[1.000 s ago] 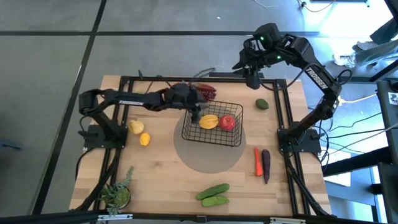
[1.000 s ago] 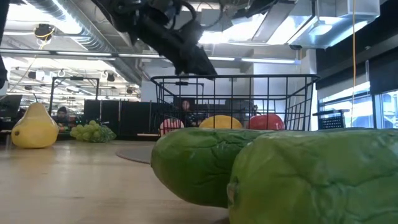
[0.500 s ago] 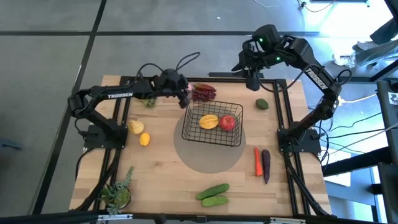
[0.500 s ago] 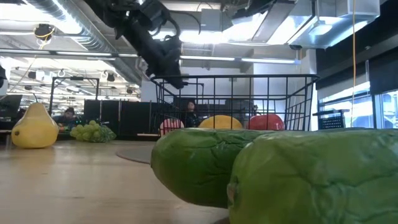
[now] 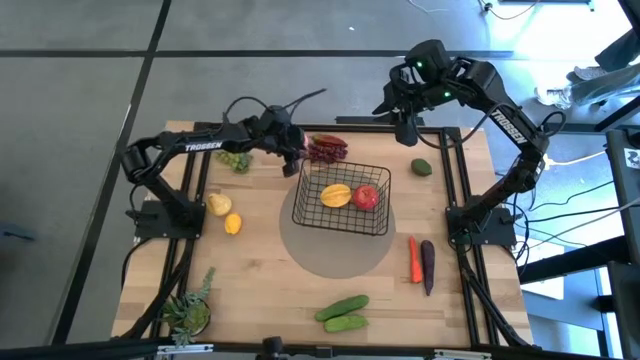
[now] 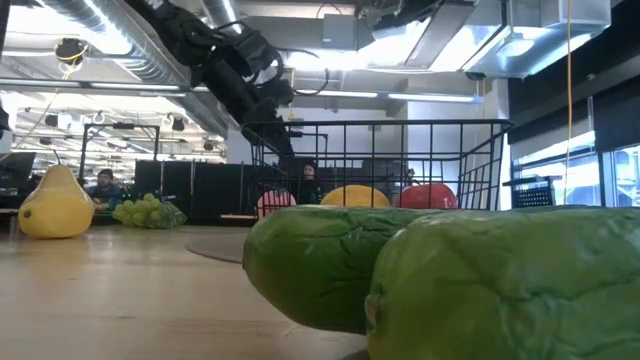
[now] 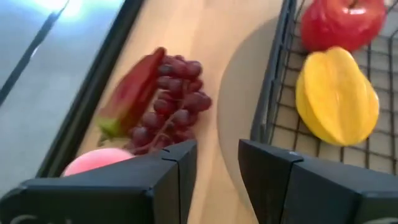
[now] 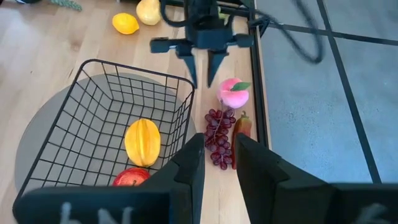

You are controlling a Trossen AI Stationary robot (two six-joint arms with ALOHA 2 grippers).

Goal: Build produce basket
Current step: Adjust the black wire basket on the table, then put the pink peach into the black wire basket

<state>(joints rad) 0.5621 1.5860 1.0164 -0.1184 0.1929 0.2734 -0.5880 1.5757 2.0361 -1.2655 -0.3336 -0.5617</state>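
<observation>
The black wire basket [image 5: 300,208] stands on a round grey mat and holds a yellow star fruit [image 5: 336,195] and a red apple [image 5: 367,198]. My left gripper [image 5: 298,160] hovers open, holding nothing, just beyond the basket's far left corner. Its fingers [image 8: 193,70] point at the pink peach [image 8: 232,93] and purple grapes [image 7: 177,109], which lie on the table beside a red pepper [image 7: 134,90]. My right gripper [image 5: 405,128] hangs open high over the far edge.
Green grapes [image 5: 235,160], a pear [image 5: 219,205] and a lemon [image 5: 232,224] lie at the left. A green fruit [image 5: 422,167] lies at the right. A carrot [image 5: 414,258] and eggplant [image 5: 428,265] lie on the near right, two cucumbers [image 5: 342,310] near the front, and a potted plant [image 5: 190,312] front left.
My left gripper has swung from above the basket's left part toward the table's far edge and sunk a little. It now hovers by the peach and purple grapes, its fingers as far apart as before. The fruit in the basket has not moved.
</observation>
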